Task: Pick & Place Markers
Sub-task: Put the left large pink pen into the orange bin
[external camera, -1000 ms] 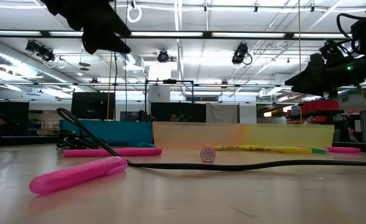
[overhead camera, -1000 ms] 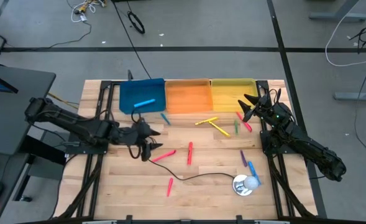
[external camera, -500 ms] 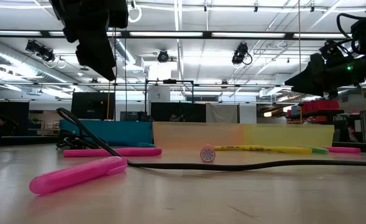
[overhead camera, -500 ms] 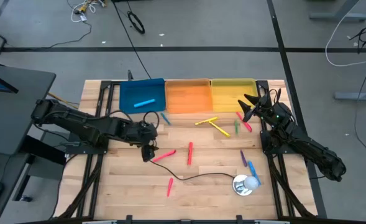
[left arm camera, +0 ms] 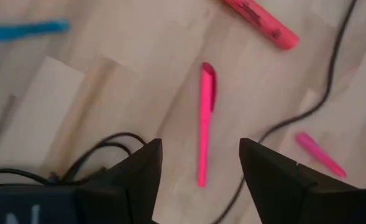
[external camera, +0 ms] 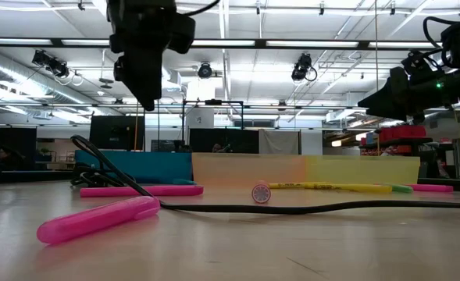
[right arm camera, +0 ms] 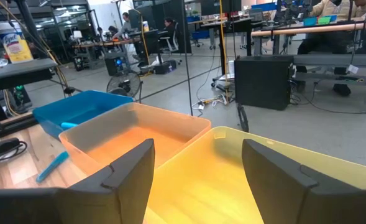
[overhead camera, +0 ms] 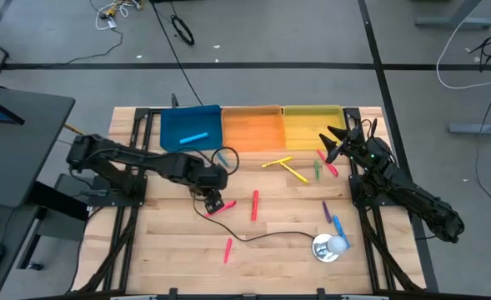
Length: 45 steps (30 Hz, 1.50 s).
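Note:
Several markers lie flat on the wooden table. A pink marker (overhead camera: 222, 207) (left arm camera: 203, 124) lies right under my left gripper (overhead camera: 214, 201) (left arm camera: 201, 147), which points down above it, open, a finger on either side, touching nothing. A red marker (overhead camera: 254, 205) (left arm camera: 260, 23) lies just to its right. Another pink marker (overhead camera: 227, 249) (external camera: 97, 218) lies nearer the table's near edge. A blue marker (overhead camera: 193, 137) rests inside the blue tray (overhead camera: 172, 133). Yellow markers (overhead camera: 277, 162) and green, red, purple and blue ones lie toward the right. My right gripper (overhead camera: 333, 143) (right arm camera: 198, 149) waits open by the yellow tray (overhead camera: 308, 125).
The orange tray (overhead camera: 252, 133) stands between the blue and yellow ones at the far edge. A thin black cable (overhead camera: 266, 237) snakes across the table to a round silver-white object (overhead camera: 330, 246) near the right front. A teal marker (overhead camera: 221, 157) lies by the trays.
My left gripper has moved down, and has turned so that its fingers point down over the pink marker. No marker has moved.

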Each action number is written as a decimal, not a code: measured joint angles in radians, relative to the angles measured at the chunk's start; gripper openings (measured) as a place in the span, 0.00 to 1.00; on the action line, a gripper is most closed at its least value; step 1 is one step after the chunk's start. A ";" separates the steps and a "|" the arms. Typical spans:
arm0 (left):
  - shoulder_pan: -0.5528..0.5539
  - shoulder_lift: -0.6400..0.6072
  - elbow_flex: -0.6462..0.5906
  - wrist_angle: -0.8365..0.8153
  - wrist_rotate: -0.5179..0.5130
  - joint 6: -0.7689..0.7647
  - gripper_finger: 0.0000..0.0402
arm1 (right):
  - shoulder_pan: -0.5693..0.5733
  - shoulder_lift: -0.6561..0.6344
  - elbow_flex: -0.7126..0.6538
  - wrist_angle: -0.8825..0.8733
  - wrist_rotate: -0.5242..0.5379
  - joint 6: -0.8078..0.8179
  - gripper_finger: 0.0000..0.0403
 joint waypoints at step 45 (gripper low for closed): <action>0.035 0.359 0.267 -0.226 0.185 0.022 0.61 | 0.000 0.000 0.000 0.004 0.000 0.000 0.61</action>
